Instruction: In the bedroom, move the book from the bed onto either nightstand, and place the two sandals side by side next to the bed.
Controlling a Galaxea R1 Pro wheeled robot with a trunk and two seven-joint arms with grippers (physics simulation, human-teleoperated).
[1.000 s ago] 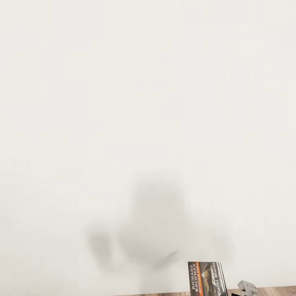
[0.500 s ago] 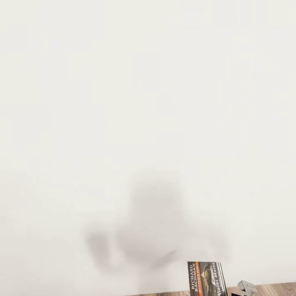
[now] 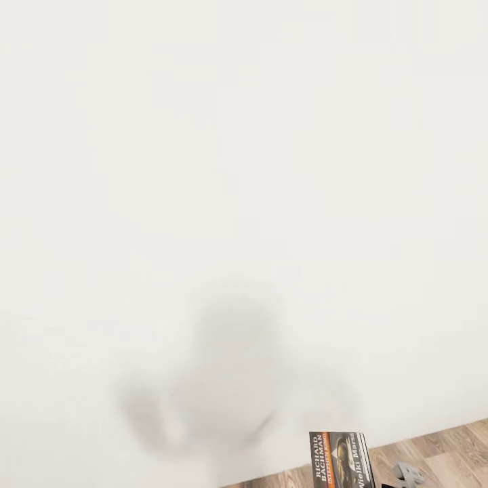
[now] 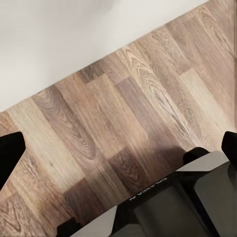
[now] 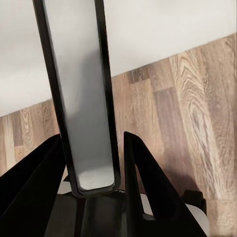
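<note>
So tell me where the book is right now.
The book stands upright at the head view's bottom right, clamped in the right end effector, in front of the white wall.

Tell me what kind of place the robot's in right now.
Indoors, probably a room of a home, right up against a plain white wall. The brown wood-plank floor meets that wall. The right gripper holds a paperback book, jaws shut on it. Nothing in view says which room.
</note>
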